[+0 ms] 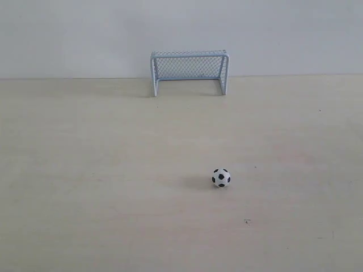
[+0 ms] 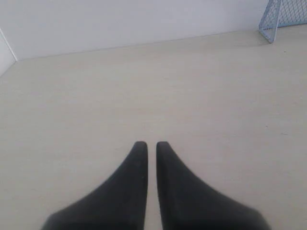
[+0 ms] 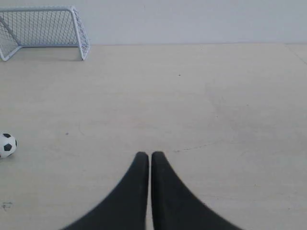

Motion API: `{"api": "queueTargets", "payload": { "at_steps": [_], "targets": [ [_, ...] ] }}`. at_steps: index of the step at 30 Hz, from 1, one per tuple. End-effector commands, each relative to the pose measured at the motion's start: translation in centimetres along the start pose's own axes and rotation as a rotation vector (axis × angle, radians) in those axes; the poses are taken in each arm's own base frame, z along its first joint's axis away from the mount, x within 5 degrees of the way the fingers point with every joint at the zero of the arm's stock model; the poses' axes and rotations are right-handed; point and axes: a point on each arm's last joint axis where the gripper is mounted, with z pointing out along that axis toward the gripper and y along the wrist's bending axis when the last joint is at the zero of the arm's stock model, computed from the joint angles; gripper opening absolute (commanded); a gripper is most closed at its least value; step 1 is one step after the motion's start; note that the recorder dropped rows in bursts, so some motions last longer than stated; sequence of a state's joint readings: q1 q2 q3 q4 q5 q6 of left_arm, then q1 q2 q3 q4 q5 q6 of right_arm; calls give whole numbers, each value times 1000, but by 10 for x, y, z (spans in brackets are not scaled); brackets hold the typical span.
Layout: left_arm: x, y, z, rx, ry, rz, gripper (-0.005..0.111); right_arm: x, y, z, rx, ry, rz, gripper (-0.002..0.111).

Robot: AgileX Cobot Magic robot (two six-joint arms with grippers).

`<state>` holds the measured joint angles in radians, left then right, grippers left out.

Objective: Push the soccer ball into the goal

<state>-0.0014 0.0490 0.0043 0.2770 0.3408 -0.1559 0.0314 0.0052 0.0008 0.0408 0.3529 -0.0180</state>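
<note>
The soccer ball (image 1: 221, 178), small and white with black patches, rests on the pale wooden table, right of centre in the exterior view. The goal (image 1: 189, 72), pale blue-white with mesh netting, stands against the back wall, its mouth facing the ball. Neither arm appears in the exterior view. In the right wrist view, my right gripper (image 3: 150, 155) is shut with nothing in it; the ball (image 3: 6, 144) lies well apart from it at the frame's edge, and the goal (image 3: 45, 29) stands far off. My left gripper (image 2: 148, 143) is shut and empty, with only a goal corner (image 2: 283, 17) in sight.
A plain white wall (image 1: 283, 34) runs behind the table (image 1: 85, 170) at the back. A small dark mark (image 1: 247, 221) sits on the tabletop in front of the ball.
</note>
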Motion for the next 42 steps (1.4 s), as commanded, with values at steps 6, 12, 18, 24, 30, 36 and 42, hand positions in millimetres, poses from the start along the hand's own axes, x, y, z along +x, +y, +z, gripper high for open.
{"api": "queueTargets", "payload": {
  "at_steps": [6,12,18,24,30,36,42],
  "targets": [
    [-2,0,0,8,-3,-6,6,-1,0,0,2,-11,-2,0],
    [-2,0,0,8,-3,-6,6,-1,0,0,2,-11,-2,0],
    [-2,0,0,8,-3,-6,6,-1,0,0,2,-11,-2,0],
    [-2,0,0,8,-3,-6,6,-1,0,0,2,-11,-2,0],
    [-2,0,0,8,-3,-6,6,-1,0,0,2,-11,-2,0],
    [-2,0,0,8,-3,-6,6,-3,0,0,3,-33,-4,0],
    [-2,0,0,8,-3,-6,6,-3,0,-1,3,-37,-4,0]
  ]
}}
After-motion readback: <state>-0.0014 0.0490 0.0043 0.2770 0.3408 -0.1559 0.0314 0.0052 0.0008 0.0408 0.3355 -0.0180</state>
